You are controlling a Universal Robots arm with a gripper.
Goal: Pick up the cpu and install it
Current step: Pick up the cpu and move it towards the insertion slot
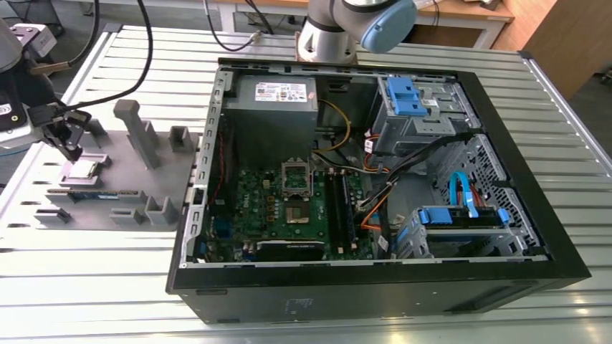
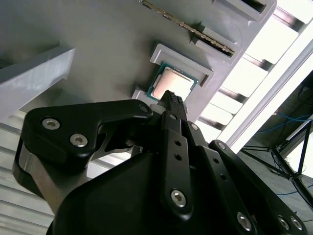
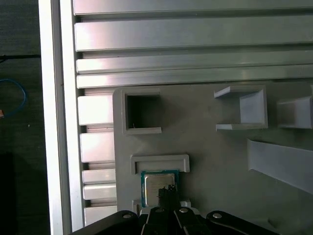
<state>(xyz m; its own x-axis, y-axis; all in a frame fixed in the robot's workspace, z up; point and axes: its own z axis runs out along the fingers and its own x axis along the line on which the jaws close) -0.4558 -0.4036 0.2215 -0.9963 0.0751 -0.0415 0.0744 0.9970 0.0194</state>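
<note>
- My hand (image 2: 173,98) hangs with its tips pinched closed, gripping nothing, pointed down at the chip.
- Just beneath the tips, the cpu (image 3: 154,181) lies flat in its walled nest on the grey tray (image 3: 210,161). I reckon those walls hold it square for the pick.
- Farther off, the open computer case (image 1: 383,179) lies on the tabletop (image 1: 96,287) with its socket (image 1: 294,179) facing up, reachable from above.

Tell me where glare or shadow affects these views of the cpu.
Second wrist view: the table slats beside the grey tray blow out white; the cpu carries a soft sheen. First wrist view: bright glare bands on the slats, cpu darker by the gripper. Exterior view: even light, computer case shadowed inside.
</note>
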